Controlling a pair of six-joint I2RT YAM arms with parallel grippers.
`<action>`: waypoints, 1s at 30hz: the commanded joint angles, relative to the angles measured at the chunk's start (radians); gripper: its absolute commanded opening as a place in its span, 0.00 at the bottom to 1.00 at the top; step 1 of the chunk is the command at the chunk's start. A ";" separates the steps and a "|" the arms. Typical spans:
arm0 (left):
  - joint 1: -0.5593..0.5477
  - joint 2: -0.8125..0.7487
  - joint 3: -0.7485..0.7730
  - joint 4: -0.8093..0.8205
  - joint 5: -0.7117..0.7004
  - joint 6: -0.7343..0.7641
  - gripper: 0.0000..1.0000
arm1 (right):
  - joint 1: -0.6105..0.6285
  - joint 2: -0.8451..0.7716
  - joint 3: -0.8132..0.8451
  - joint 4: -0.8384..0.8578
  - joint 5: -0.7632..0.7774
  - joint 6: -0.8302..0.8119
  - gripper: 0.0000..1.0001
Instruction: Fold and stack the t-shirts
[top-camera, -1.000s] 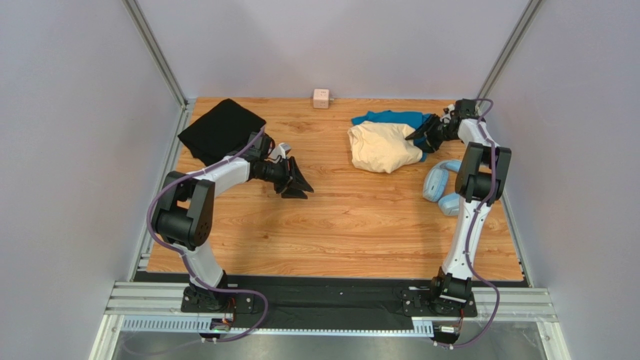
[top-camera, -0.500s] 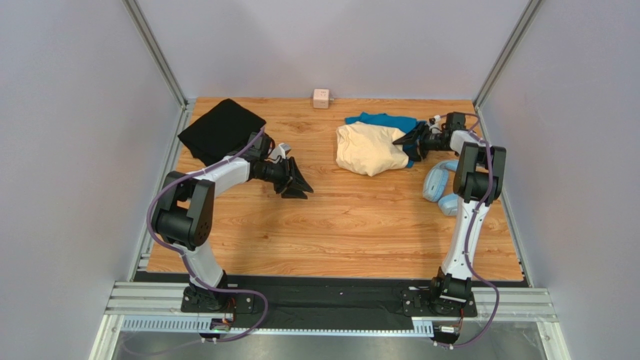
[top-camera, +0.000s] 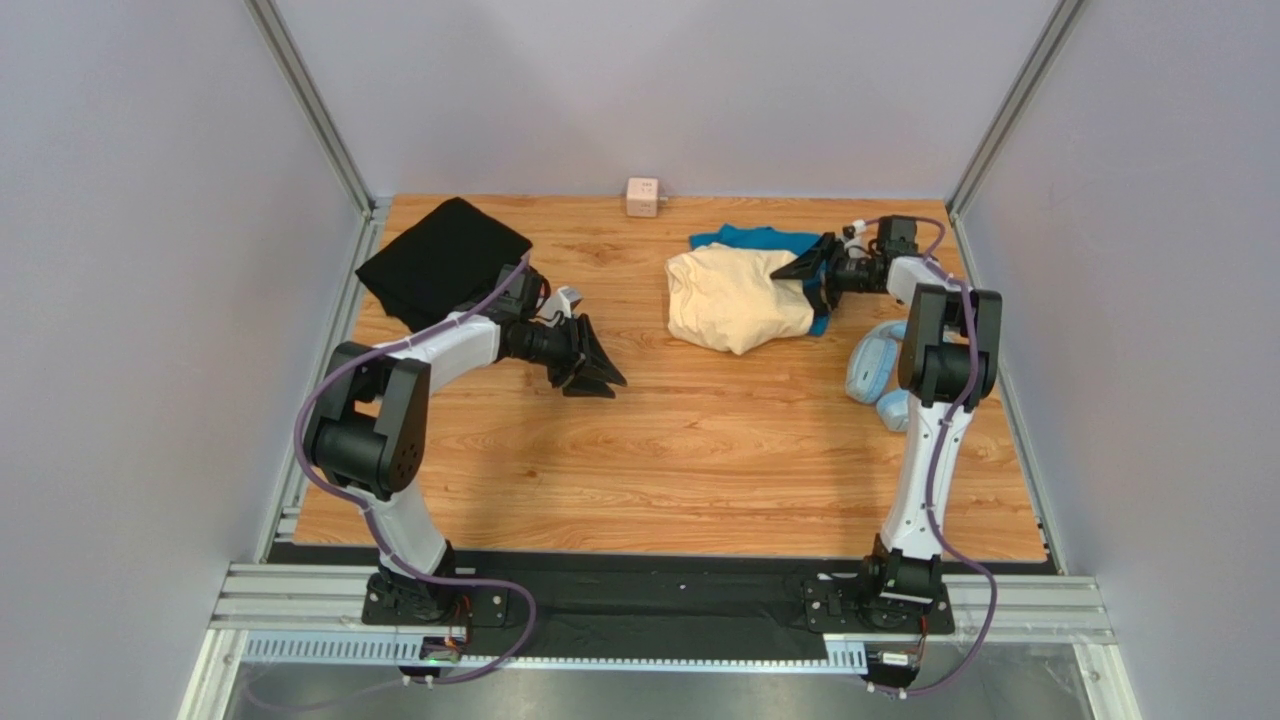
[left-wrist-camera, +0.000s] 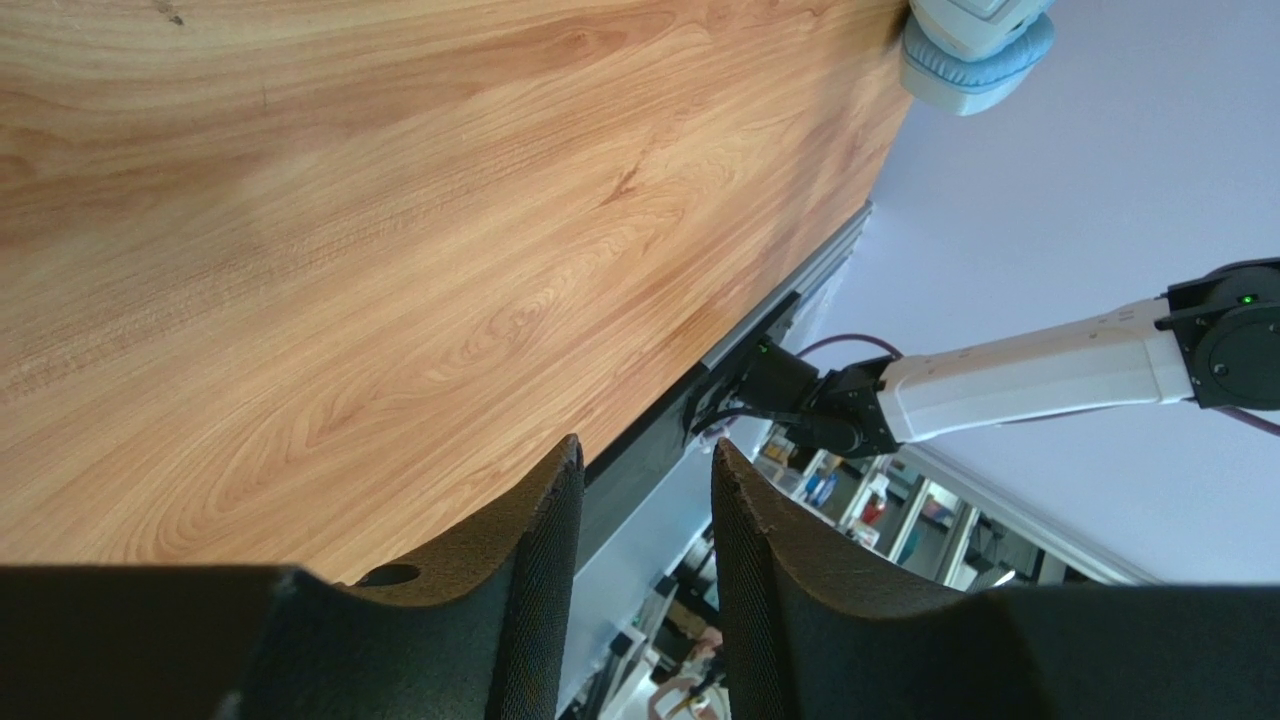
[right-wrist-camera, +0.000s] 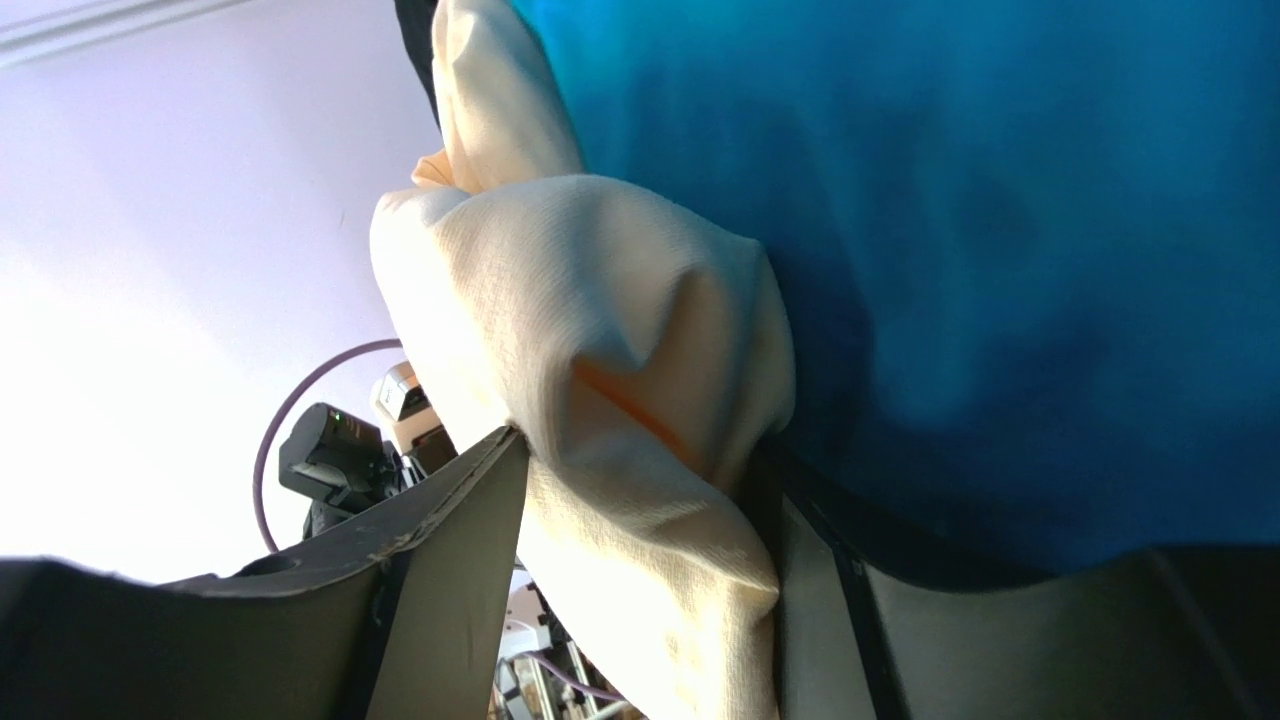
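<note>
The cream-yellow t-shirt (top-camera: 729, 300) lies bunched at the back right of the table, on top of the teal t-shirt (top-camera: 751, 237), whose edge shows behind it. My right gripper (top-camera: 792, 273) is at the cream shirt's right edge. In the right wrist view a fold of cream cloth (right-wrist-camera: 601, 330) fills the gap of the right gripper (right-wrist-camera: 646, 465) and touches both fingers, with teal cloth (right-wrist-camera: 977, 225) beside it. The black t-shirt (top-camera: 440, 258) lies flat at the back left. My left gripper (top-camera: 601, 372) is open and empty above bare wood, also seen in the left wrist view (left-wrist-camera: 643, 465).
Light-blue headphones (top-camera: 879, 375) lie by the right arm, near the table's right edge, and show in the left wrist view (left-wrist-camera: 969, 53). A small pink cube (top-camera: 643, 197) sits at the back edge. Grey walls close in the left, right and back sides.
My right gripper has moved left into the cream shirt, and both the cream and teal shirts have shifted left with it. The left arm has not moved.
</note>
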 joint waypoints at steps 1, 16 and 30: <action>0.000 0.005 -0.011 0.005 0.002 0.019 0.43 | 0.057 -0.010 0.055 0.031 -0.039 0.024 0.61; -0.001 0.018 -0.021 -0.010 0.004 0.042 0.43 | 0.125 -0.035 0.144 0.061 -0.018 0.038 0.00; 0.000 0.022 -0.023 -0.004 0.004 0.043 0.43 | 0.106 -0.165 0.391 0.069 0.111 0.047 0.00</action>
